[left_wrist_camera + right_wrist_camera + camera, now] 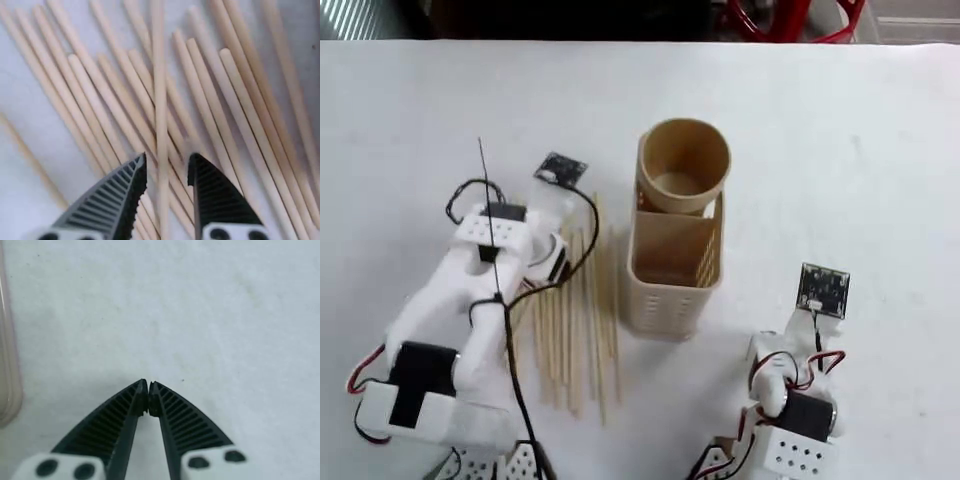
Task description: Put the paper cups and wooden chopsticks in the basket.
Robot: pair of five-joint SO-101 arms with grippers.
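Left claw (167,160) hangs apart astride one chopstick (159,75) in the crossed pile (215,100); closing could pinch neighbours, scattering them. Right claw (148,386) sits pressed together over bare bench (225,315).

We see a tan paper cup (682,165) tilted at the cream basket's (660,305) far end; pale wooden chopsticks (575,320) lie scattered beside it.

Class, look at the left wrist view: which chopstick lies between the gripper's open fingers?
The top chopstick, which runs straight out between the tips of the left gripper. The other chopsticks slant across beneath it.
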